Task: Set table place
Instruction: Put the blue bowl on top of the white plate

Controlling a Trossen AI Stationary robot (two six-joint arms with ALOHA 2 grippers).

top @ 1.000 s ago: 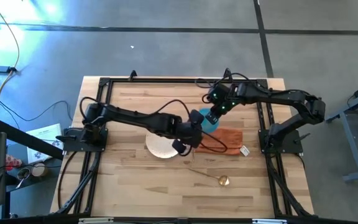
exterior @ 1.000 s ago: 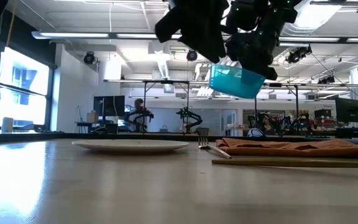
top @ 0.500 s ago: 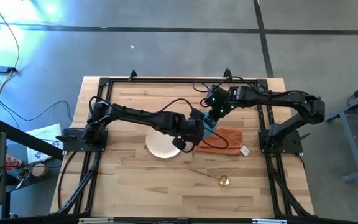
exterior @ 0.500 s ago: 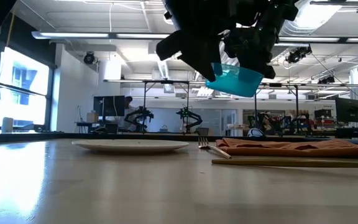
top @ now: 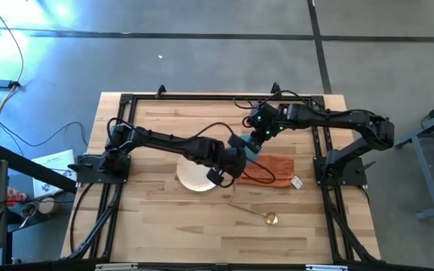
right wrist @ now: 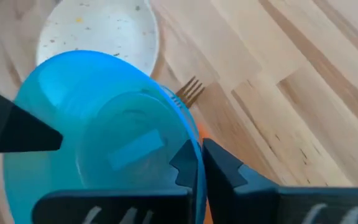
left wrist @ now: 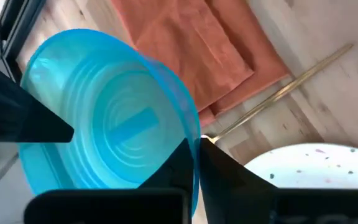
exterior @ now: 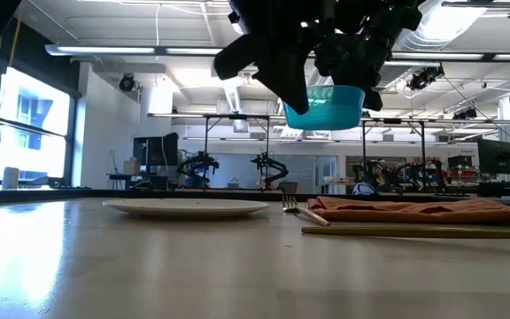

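Note:
The small blue bowl hangs level in the air above the gap between the speckled white plate and the rust-orange napkin, both of which lie flat on the table. My left gripper and my right gripper are both shut on the bowl's rim, on opposite sides. The gold fork lies between plate and napkin. The gold spoon lies nearer the table's front edge. My left gripper pinches the bowl's rim, one finger inside the bowl and one outside its wall. It comes from the table's left side. The bowl is lifted clear and sits level, mouth up. My right gripper pinches the bowl's rim on the other side, one finger inside and one outside. It reaches in from the table's far right. The bowl hangs clear of the table.
Black rail frames run along the table's left, right and far sides. A white tag sticks out at the napkin's right corner. Bare wood lies at the near left of the table.
My left gripper has moved down toward the bowl and shut on its rim. The bowl, tilted before in my right gripper, now sits level and has shifted slightly toward the plate.

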